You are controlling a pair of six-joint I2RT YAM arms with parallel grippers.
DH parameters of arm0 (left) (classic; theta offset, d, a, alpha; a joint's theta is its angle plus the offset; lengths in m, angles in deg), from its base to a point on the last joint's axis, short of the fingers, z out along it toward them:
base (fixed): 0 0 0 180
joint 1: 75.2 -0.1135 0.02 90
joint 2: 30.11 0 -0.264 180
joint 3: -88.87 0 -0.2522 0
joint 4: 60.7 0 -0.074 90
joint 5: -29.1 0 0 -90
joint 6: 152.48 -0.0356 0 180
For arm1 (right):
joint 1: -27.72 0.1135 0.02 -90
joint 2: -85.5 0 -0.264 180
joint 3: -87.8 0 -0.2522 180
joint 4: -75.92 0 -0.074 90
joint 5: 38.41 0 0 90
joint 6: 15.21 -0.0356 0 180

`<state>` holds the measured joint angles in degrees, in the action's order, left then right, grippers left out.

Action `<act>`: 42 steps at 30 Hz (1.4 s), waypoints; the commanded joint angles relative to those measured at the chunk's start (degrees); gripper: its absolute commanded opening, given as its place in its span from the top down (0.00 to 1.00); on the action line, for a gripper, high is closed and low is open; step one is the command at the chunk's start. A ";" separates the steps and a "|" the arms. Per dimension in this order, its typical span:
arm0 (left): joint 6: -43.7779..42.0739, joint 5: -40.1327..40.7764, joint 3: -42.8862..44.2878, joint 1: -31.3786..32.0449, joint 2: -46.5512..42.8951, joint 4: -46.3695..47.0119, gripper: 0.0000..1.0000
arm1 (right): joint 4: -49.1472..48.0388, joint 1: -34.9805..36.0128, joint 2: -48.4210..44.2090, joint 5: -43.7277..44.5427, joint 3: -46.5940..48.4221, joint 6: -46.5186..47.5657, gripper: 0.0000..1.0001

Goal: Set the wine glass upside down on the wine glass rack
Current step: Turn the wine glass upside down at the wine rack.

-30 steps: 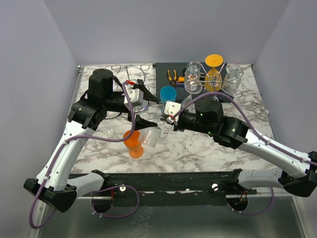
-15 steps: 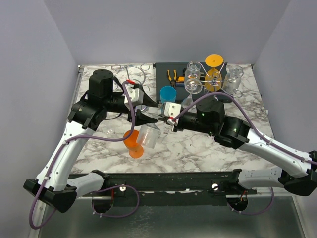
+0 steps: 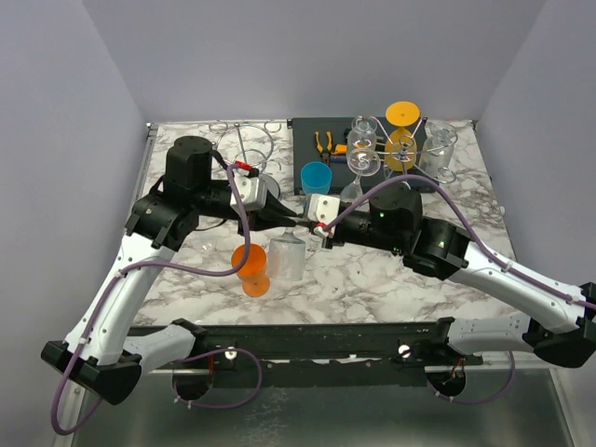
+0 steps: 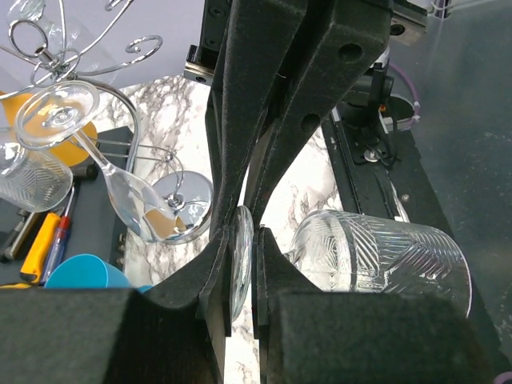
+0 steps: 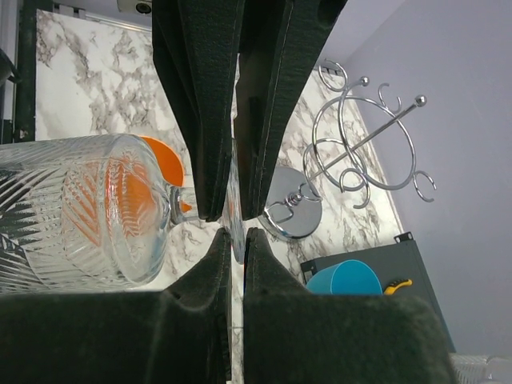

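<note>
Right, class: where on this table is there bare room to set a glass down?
Free: the marble between the right arm and the near edge; the strip right of the dark mat. Crowded: the back, with wire rack and blue cup; the centre, where left pincer and right pincer grip the wine glass.

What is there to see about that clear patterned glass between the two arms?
The wine glass is clear, its bowl cut with a ribbed, leafy pattern. It is held above the marble table, near an orange cup. The left pincer and right pincer are both shut on the rim of its thin round foot from opposite sides; the bowl hangs down.
</note>
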<state>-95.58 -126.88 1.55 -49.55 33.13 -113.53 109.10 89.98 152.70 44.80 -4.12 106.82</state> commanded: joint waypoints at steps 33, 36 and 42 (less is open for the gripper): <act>-49.11 9.71 -5.24 0.37 -14.36 12.80 1.00 | -39.10 0.71 -4.63 -0.33 -18.13 -33.49 0.00; -49.39 9.09 -5.34 0.37 -15.19 12.89 1.00 | -43.42 0.68 -2.52 -0.55 -18.90 -33.15 0.00; -50.97 7.98 -6.47 0.37 -16.79 13.04 1.00 | -44.44 0.67 2.78 0.12 -16.91 -32.62 0.00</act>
<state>-142.40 -114.92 -4.57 -49.24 18.16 -104.48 68.39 90.31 152.46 46.11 -22.04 74.75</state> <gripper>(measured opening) 0.148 0.996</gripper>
